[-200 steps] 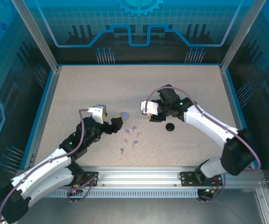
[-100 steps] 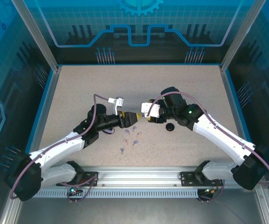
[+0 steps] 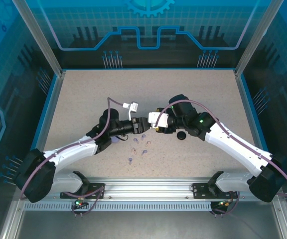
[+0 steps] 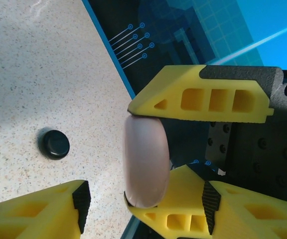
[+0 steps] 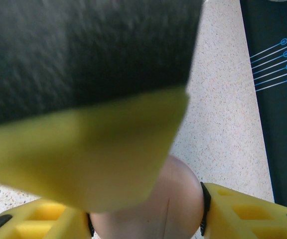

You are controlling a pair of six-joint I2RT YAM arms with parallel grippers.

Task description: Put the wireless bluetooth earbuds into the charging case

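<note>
Right gripper pinched the pink case edge-on over the middle of the table. Left gripper faced it tip to tip, jaws spread around the case's end with a gap on both sides. Black case lay just beside the right gripper. Lavender earbuds lay loose on the table, near both grippers, toward the arm bases.

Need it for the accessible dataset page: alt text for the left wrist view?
A pale pink rounded case, edge-on, is clamped between the two yellow fingers of the right gripper, with the left gripper open, its own yellow fingers either side. A small black round disc lies on the speckled beige table behind.
</note>
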